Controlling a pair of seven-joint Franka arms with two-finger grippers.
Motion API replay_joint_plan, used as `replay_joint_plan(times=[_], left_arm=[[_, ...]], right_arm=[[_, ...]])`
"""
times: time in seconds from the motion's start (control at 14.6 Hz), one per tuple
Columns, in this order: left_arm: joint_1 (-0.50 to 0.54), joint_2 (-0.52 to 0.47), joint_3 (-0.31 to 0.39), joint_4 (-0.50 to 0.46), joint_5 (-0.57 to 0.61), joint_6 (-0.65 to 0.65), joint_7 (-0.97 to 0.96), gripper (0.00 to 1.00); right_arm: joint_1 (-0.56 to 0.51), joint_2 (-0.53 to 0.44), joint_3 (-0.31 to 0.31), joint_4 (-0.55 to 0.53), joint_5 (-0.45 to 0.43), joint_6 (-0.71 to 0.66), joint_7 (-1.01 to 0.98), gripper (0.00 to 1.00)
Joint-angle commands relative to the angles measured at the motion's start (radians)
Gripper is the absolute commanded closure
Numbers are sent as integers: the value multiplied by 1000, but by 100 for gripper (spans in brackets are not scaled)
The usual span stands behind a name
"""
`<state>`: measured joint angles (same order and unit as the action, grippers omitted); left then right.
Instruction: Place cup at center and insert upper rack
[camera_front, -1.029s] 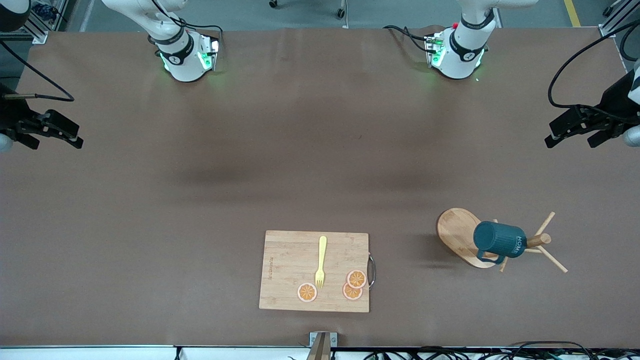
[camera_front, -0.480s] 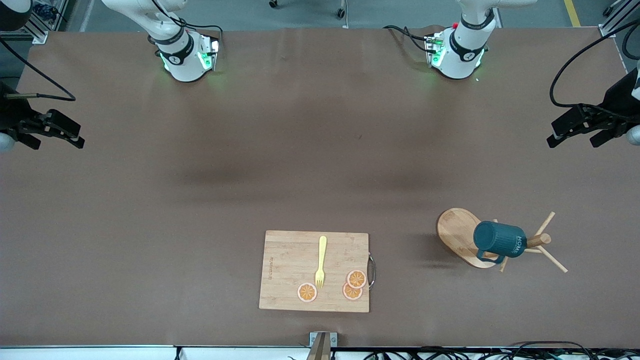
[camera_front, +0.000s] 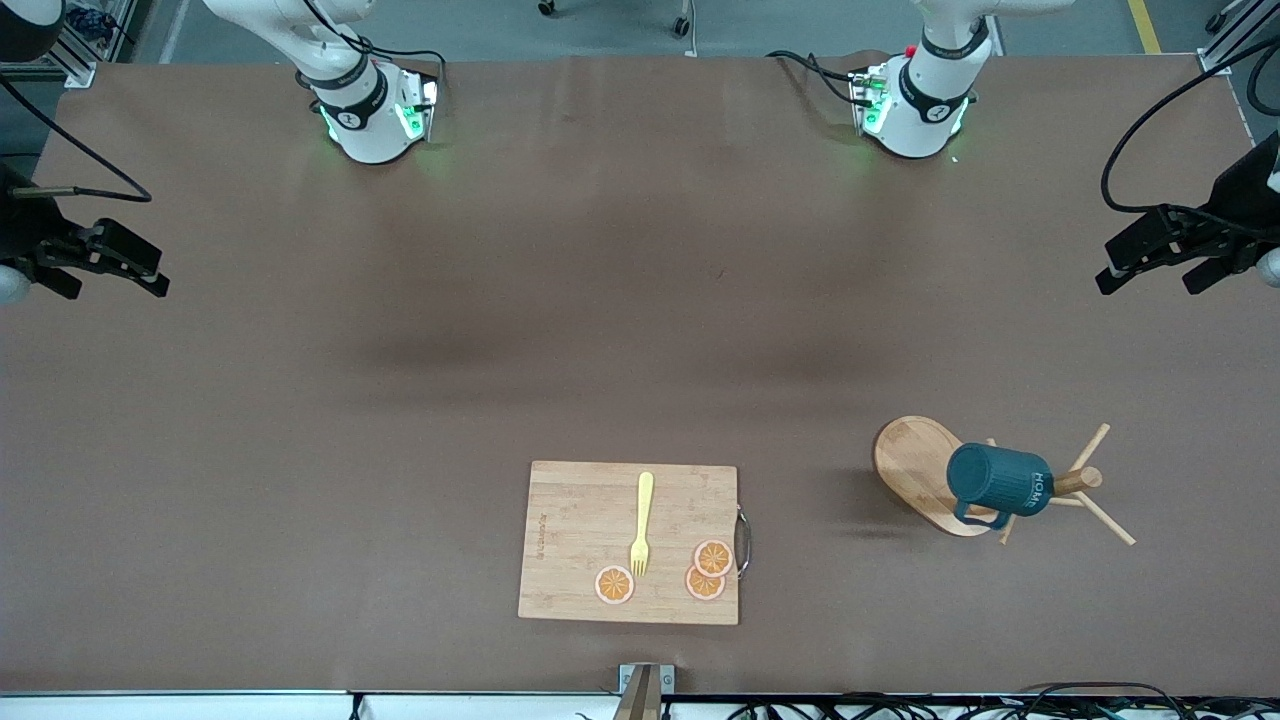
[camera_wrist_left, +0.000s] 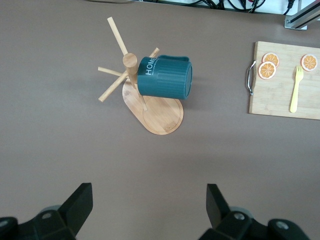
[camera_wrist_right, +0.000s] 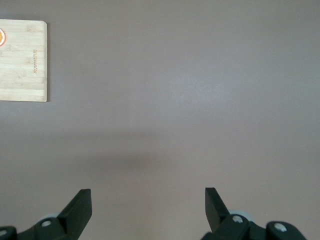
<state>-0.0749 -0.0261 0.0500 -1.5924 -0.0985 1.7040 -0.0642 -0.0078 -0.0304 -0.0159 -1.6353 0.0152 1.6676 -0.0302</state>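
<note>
Cup (camera_front: 996, 481), dark teal, is shown hung on a peg of the wooden rack (camera_front: 1070, 483), toward the left arm's end of the surface (camera_front: 400, 400) and beside the cutting board (camera_front: 580, 520). This fits either a cup awaiting removal or one already hung back. Both arms are held high at the table's ends; the left gripper (camera_wrist_left: 150, 210) and right gripper (camera_wrist_right: 148, 209) have fingers spread wide, holding nothing.
</note>
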Motion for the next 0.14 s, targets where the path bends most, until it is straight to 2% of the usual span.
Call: replay_joint_plan(times=[0.0, 0.07], left_arm=[[4, -5, -12, 9, 20, -3, 17, 0], [4, -5, -13, 9, 32, -3, 17, 0]], right_arm=[[2, -25, -1, -17, -7, -2, -5, 0], [2, -23, -1, -17, -7, -2, -7, 0]])
